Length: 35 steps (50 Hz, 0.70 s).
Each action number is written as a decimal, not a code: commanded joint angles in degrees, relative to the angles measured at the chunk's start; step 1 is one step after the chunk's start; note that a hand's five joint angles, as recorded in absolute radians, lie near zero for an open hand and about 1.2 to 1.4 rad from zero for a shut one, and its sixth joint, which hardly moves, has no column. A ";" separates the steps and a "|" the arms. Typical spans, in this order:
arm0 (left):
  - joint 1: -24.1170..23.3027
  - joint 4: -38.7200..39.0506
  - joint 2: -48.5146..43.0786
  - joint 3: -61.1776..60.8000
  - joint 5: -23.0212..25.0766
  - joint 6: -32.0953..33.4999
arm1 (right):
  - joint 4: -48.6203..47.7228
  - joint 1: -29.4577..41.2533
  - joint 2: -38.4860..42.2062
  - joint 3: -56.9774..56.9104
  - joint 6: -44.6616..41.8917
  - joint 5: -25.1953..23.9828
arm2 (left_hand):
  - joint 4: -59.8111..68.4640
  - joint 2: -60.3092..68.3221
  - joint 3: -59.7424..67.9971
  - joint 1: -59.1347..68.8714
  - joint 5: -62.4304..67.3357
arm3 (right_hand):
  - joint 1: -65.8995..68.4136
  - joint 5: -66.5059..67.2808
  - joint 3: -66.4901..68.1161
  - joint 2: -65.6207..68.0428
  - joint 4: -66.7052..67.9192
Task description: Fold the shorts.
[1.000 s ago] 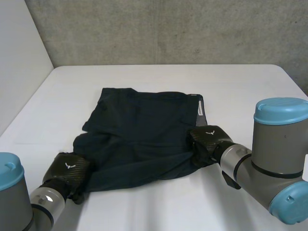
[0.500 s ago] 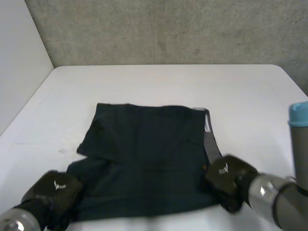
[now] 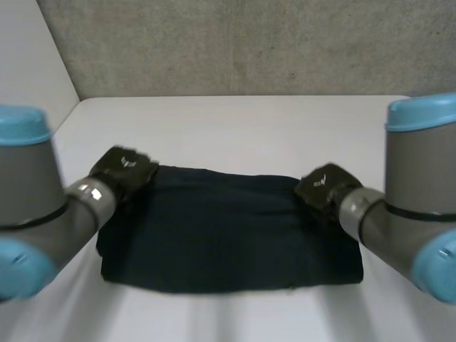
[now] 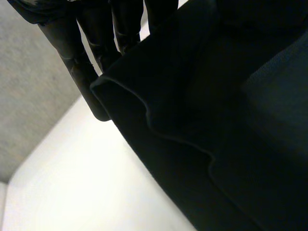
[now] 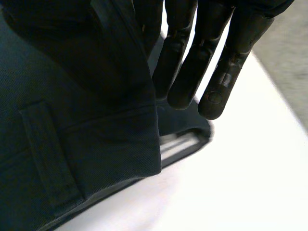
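Observation:
The dark navy shorts (image 3: pixel 228 228) lie on the white table (image 3: pixel 235 121) as a wide band, doubled over front to back. My left hand (image 3: pixel 125 169) is at the band's far left corner. In the left wrist view the cloth's wavy edge (image 4: pixel 144 110) lies pinched against its fingers (image 4: pixel 72 62). My right hand (image 3: pixel 324 185) is at the far right corner. There a corner with a belt loop (image 5: pixel 48 149) is held against the right hand's fingers (image 5: pixel 226 62), just above the table.
A grey concrete wall (image 3: pixel 235 43) rises behind the table's far edge. Bare white tabletop lies beyond the shorts and on both sides. Both arms reach forward along the shorts' two ends.
Both hands have carried the near edge of the shorts away from me to the far edge, doubling the cloth over. The left hand's fingers have closed on the cloth.

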 commanded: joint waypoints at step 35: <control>-3.93 6.19 -8.14 8.97 -7.03 -4.47 | -21.76 -7.33 -6.26 9.33 16.03 -5.05 | -57.37 -57.26 -56.85 -54.74 -54.22 | -42.71 -53.58 -54.44 -53.77 -54.87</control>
